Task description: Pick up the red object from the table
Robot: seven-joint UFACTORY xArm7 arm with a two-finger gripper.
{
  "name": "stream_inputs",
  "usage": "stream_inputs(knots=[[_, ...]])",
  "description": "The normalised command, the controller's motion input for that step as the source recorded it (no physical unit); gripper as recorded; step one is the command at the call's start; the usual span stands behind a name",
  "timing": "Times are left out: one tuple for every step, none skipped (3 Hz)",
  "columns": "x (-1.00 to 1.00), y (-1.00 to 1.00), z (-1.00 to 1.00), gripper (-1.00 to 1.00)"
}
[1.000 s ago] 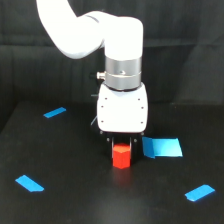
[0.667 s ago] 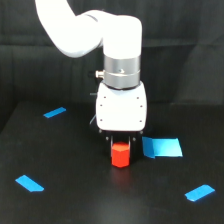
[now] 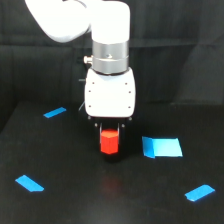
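**Lift check: block at the jaws, grip confirmed**

The gripper [image 3: 109,142] hangs straight down from the white wrist housing [image 3: 109,95], and the red object [image 3: 109,141] sits directly under it, right at the fingertips. The dark fingers blend into the black background, but the block has moved along with the gripper, so you can tell they've actually clamped it. A dark patch lies just beneath the block, but whether it touches the table [image 3: 75,200] or hangs clear isn't readable from this view.

How to do it well, as I judge it:
- Squeeze on two opposite flat faces of the hexagon, not on its corners, or it will twist out
- Keep the wrist vertical and pull straight up, no sideways drift
- Go slow at first; if the block lags or tilts, stop and re-seat

Materials and shapes:
- Block: small hexagonal prism, bright red-orange, matte, plain, narrower than the gripper body. Looks rigid and light
- Table: flat matte black, low glare
- Blue rectangle [image 3: 162,147]: flat, near the gripper on the exterior view's right, apart from the block
- Blue strips [image 3: 54,112], [image 3: 29,183], [image 3: 199,192]: flat, thin, well apart from the gripper, no obstruction to a vertical lift
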Motion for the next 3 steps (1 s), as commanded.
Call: stream_inputs(knots=[[-0.13, 0.12, 1.0, -1.0], [-0.13, 0.05, 1.0, -1.0], [-0.02, 0.02, 0.94, -0.95]])
